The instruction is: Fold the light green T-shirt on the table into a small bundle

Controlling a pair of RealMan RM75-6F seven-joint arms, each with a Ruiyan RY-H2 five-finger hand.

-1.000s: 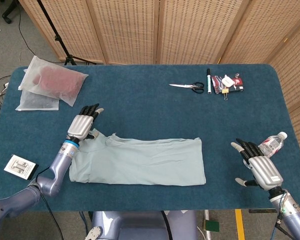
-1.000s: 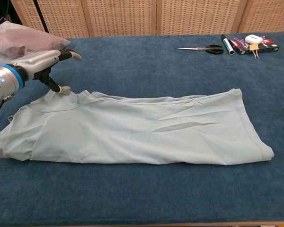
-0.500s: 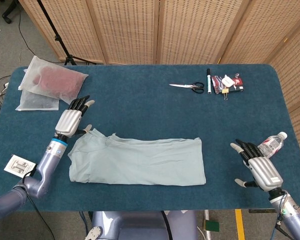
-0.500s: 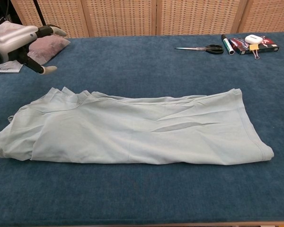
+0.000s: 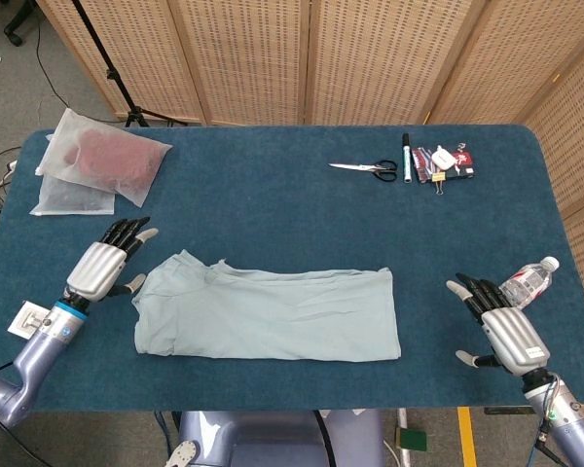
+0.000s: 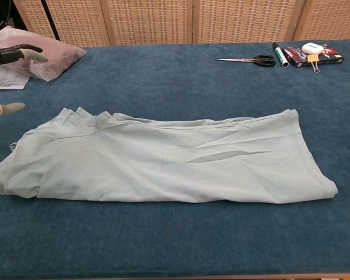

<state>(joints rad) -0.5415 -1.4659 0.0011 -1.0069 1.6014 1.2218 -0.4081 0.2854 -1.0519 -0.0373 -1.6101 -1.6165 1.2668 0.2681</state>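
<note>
The light green T-shirt [image 5: 268,313] lies flat on the blue table, folded lengthwise into a long strip; in the chest view the T-shirt [image 6: 163,163] spans most of the width. My left hand [image 5: 102,266] hovers open just left of the shirt's collar end, fingers apart, holding nothing. Only its fingertips [image 6: 14,55] show at the chest view's left edge. My right hand [image 5: 501,329] is open near the table's front right edge, well clear of the shirt's hem end.
Two plastic bags [image 5: 102,165] with dark red cloth lie at the back left. Scissors [image 5: 370,168], a marker and small stationery [image 5: 448,161] sit at the back right. A water bottle [image 5: 526,282] lies beside my right hand. A small card [image 5: 27,319] is at the left edge.
My left hand has drawn back off the shirt's collar end, moving left and toward the front edge. The shirt and my right hand have stayed nearly still.
</note>
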